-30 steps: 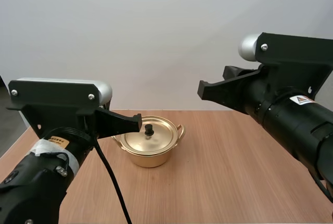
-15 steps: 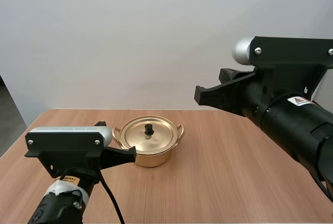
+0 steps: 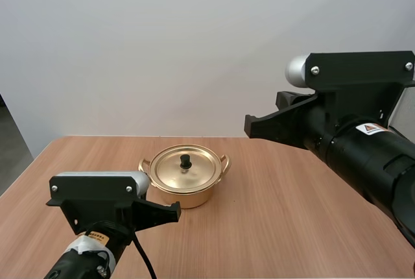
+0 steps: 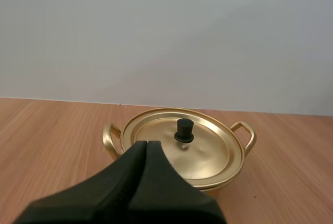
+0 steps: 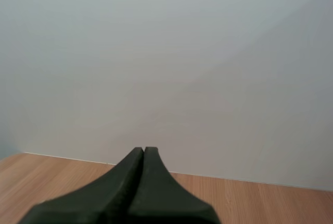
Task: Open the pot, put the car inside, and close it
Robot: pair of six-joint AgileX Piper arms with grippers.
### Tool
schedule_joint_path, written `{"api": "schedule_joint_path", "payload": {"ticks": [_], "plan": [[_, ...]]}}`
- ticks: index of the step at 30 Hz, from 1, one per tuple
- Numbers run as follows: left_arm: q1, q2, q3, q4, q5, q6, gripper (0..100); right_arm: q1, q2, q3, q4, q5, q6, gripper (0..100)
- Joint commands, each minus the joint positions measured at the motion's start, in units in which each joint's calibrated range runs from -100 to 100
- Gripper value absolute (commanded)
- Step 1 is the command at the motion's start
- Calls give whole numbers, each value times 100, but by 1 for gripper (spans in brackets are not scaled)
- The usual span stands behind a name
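High view: the pot [image 3: 185,191] sits toward the bench's [image 3: 292,220] far edge, left of centre. Its lid [image 3: 194,174] is on and the black knob [image 3: 185,161] stands upright. Our left gripper [image 3: 175,211] hangs low, just before the pot's near side. Our right gripper [image 3: 249,125] is raised, well apart from the pot.

Left wrist view: the fingers are pressed together into one wedge, holding nothing, and point toward the knob.

Right wrist view: this gripper is likewise closed and empty.

Step in hand, we judge, is drawing the arms back to rest, the pot already closed. Keep the left fingers shut, draw back clear of the pot and leave the lid on, so the pot doesn't skid.
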Motion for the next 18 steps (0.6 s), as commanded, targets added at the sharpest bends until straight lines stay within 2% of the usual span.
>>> {"api": "schedule_joint_path", "payload": {"ticks": [1,4,6,9,18], "plan": [[29,0,0,1075,231,-594,0,0,5,-3,5,44,7,0],[56,0,0,2441,301,-2052,0,0,5,-3,5,319,7,0],[70,0,0,3102,542,-2918,0,0,5,-3,5,418,7,0],[79,0,0,3499,560,-2861,0,0,5,-3,-169,384,7,0],[79,0,0,3500,482,-2811,0,0,5,-3,-297,384,7,0]]}}
